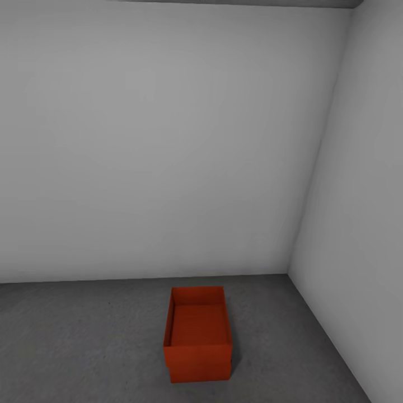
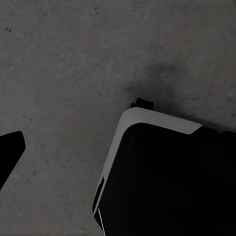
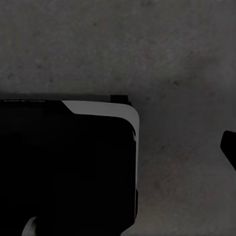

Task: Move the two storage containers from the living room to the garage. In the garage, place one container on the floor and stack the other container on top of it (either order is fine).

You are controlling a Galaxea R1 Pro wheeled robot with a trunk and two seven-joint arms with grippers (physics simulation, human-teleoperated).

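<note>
While both wrist cams just looked down past the robot's dark base with a dark pincer tip at each frame edge, so I couldn't tell their state, the two red-orange storage containers apparently sat stacked on the garage's concrete floor near the corner, job seemingly done.

Two stacked red-orange rectangular plastic storage containers stood on the dark grey concrete floor, near the plain grey-white walls' corner.
</note>
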